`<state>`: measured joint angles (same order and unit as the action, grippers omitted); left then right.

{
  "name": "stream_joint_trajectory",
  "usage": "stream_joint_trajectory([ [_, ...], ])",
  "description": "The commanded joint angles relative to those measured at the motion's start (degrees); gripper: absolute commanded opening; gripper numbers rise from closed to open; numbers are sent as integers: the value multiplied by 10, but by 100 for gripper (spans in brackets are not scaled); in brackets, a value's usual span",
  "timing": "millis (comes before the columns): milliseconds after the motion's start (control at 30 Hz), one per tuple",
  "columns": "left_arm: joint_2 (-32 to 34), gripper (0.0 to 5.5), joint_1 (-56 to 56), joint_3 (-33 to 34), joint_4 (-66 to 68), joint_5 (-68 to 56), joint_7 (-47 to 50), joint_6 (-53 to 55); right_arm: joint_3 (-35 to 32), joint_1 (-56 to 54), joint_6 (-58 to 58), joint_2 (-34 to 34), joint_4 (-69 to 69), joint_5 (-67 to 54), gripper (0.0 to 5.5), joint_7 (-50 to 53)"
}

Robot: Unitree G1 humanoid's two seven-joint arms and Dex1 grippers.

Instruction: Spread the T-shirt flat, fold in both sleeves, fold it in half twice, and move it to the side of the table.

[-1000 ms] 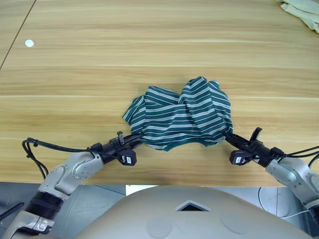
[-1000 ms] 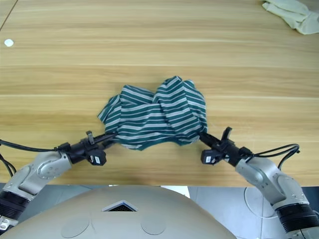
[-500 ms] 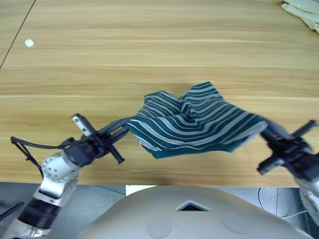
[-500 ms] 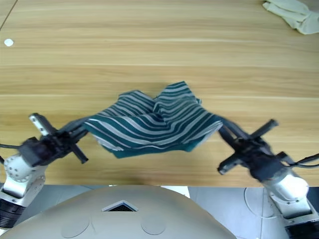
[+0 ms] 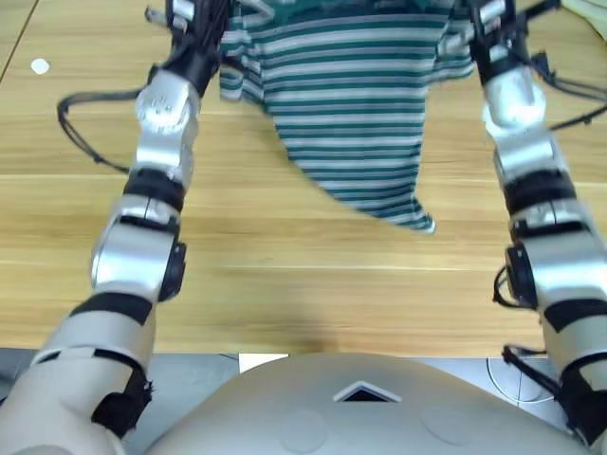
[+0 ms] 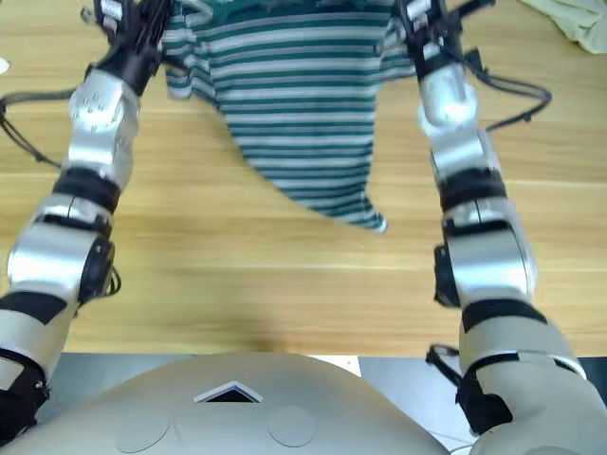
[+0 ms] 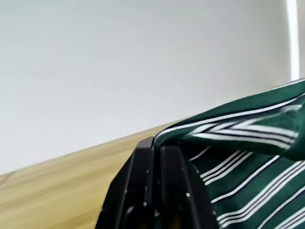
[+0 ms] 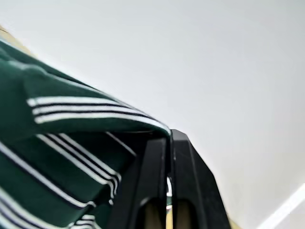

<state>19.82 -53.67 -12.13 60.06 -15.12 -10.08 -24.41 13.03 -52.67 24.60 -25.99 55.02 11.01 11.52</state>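
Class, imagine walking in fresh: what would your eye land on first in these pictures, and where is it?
The green striped T-shirt hangs spread over the wooden table, its lower edge slanting down to a point. The left tool and right tool, both raised high, each pinch its upper edge, one at each side.

The soft cotton T-shirt [image 5: 356, 114] held between the two claws is dark green with thin white stripes across it. Close to each claw the white lines come in groups of two or three. The two-finger left claw [image 7: 157, 147] is black, and the two-finger right claw [image 8: 169, 142] is black as well. Under the claws, the flat wooden table [image 5: 285, 284] is light honey-brown with long pale grain lines. Beyond the right claw lies a crumpled pale cream cloth [image 6: 577, 24]. Outward of the left claw there is a small round white mark [image 5: 39, 66].
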Motion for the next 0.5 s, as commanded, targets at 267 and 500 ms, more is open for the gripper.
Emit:
stream_joint_trajectory([
  [267, 38, 3, -102, 94, 138, 93, 44, -123, -4, -114, 134, -77, 157, 103, 0, 124],
  [500, 71, 3, 252, -52, 46, 190, -315, -313, 57, 258, 355, -172, -10, 0, 0, -283],
])
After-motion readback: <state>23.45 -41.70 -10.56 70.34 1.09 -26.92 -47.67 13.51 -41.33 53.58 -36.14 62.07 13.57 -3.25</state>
